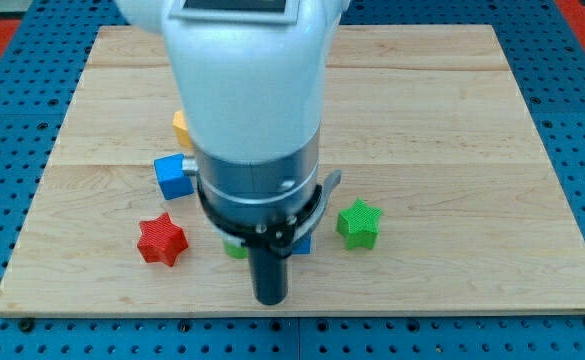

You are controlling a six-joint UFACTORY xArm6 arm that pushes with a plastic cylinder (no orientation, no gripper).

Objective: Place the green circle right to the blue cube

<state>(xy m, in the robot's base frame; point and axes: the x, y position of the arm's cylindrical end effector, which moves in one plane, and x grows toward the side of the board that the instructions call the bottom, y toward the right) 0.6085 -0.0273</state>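
The blue cube (pixel 173 175) sits left of the board's middle, partly behind my arm. A small green piece (pixel 235 249) shows just left of the rod near the view's bottom; most of it is hidden, so its shape cannot be made out. My tip (pixel 270 299) is at the lower middle of the board, just right of and below that green piece. A green star (pixel 358 223) lies to the right of the rod.
A red star (pixel 162 240) lies at the lower left. An orange-yellow block (pixel 181 127) peeks out above the blue cube. A second blue piece (pixel 302 243) shows just right of the rod. The wooden board (pixel 452 120) rests on a blue pegboard.
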